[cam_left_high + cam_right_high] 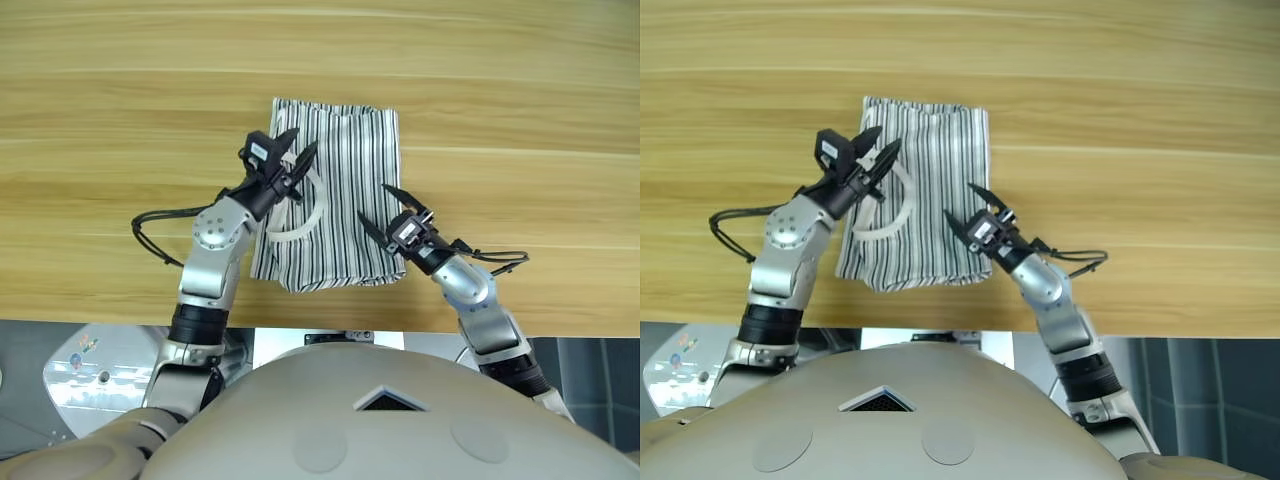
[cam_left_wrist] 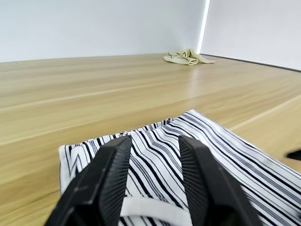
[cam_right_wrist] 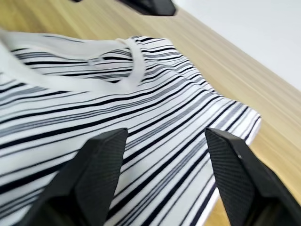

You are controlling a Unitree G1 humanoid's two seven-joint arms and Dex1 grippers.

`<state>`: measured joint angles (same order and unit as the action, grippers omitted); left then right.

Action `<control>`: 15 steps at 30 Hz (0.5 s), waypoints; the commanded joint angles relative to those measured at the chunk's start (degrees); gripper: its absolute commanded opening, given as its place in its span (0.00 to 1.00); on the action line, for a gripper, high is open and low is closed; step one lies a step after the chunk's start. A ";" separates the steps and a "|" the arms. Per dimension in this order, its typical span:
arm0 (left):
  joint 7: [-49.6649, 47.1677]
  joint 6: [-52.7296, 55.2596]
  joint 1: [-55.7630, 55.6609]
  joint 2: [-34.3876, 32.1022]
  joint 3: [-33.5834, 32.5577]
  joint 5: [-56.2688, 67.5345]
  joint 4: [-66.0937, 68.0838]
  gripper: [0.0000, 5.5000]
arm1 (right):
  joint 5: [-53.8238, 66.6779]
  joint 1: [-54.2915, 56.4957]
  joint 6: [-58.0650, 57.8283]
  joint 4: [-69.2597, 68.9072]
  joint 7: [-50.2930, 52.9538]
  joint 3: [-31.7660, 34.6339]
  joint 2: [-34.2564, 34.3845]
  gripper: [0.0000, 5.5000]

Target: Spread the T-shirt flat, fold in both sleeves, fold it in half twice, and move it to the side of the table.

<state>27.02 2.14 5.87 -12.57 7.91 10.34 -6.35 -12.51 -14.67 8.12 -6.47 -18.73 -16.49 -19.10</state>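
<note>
Black-and-white striped cloth, the T-shirt (image 1: 345,180), is shown folded into a compact rectangle on the wooden table (image 1: 520,100). It lies under and between the two grippers. Its white collar band (image 1: 315,215) is exposed on the upper layer as a curved strip.

The left gripper (image 1: 303,140) is held over the left edge of the garment, with the collar band just behind and beside its fingertips. Its two black fingers (image 2: 113,174) are spread apart and nothing is held between them. Striped fabric is seen through the gap, and the far corner of the fold lies ahead of the tips. The tips do not touch the cloth.

The right gripper (image 1: 372,202) is placed over the near right part of the garment, pointing across it toward the left gripper. Its ribbed fingers (image 3: 101,160) are likewise held wide apart and grip nothing. The striped surface and the collar band lie directly in front of them.

A small crumpled beige cloth (image 2: 188,57) is seen far beyond the left gripper, well apart from the T-shirt, where the table meets the white wall. A black cable (image 1: 150,235) is looped beside the left forearm.
</note>
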 commanded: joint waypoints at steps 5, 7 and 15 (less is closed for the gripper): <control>11.01 -24.14 14.94 -12.07 -13.63 2.22 -14.42 0.34 | 18.27 -1.52 12.22 -11.64 -6.96 13.83 -6.38 0.55; 7.16 -29.59 17.22 -16.28 -20.11 -8.88 -10.75 0.34 | 11.83 -1.37 19.14 -4.13 -4.28 20.04 -10.82 0.55; -2.03 -38.27 28.14 -29.92 -14.87 -49.60 1.73 0.34 | -30.77 -7.52 34.33 11.42 13.75 14.82 -24.07 0.55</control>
<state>23.39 -34.19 32.41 -40.44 -11.25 -35.87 -4.95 -39.06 -20.58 40.74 5.99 -5.56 1.04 -41.65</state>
